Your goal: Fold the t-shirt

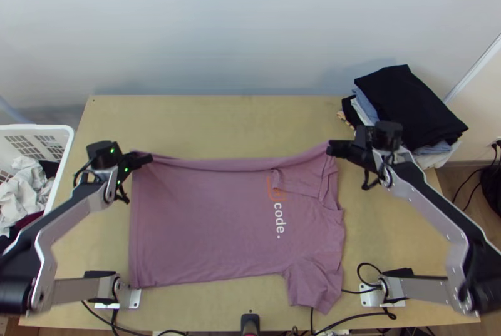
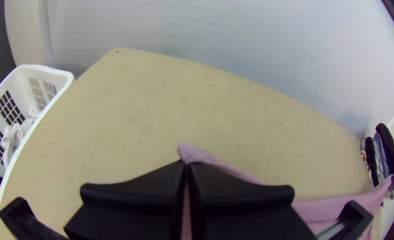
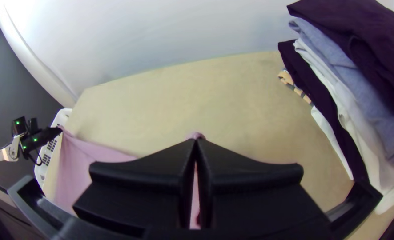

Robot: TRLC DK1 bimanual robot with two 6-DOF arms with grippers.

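Softly, as thin knit cloth seems likely to, the pink t-shirt (image 1: 200,217) should hang and sag rather than hold a shape; I judge it light, limp, hard to harm, and only mildly slippery between smooth fingers. It lies spread on the table (image 1: 250,123), stretching between the two end effectors and toward the arms' bases from them, its far edge drawn up into a shallow droop. The left gripper (image 2: 186,162) has its fingers together, clamped on the corner at what looks like the hem end; the right gripper (image 3: 196,139) is likewise closed on the cloth, by the shoulder end. Just on the base side of the right gripper, one sleeve (image 1: 307,183) seems turned in over the body, close to the print (image 1: 276,211); the other sleeve (image 1: 316,280) lies well apart from that gripper, toward the bases. A lengthwise fold looks to be the step in hand, early in the job. These two ends are good places to hold, since an even pull between them should flatten the sag; too much would stretch the knit, and lowering one end sooner could skew the fold or bunch the turned-in sleeve.
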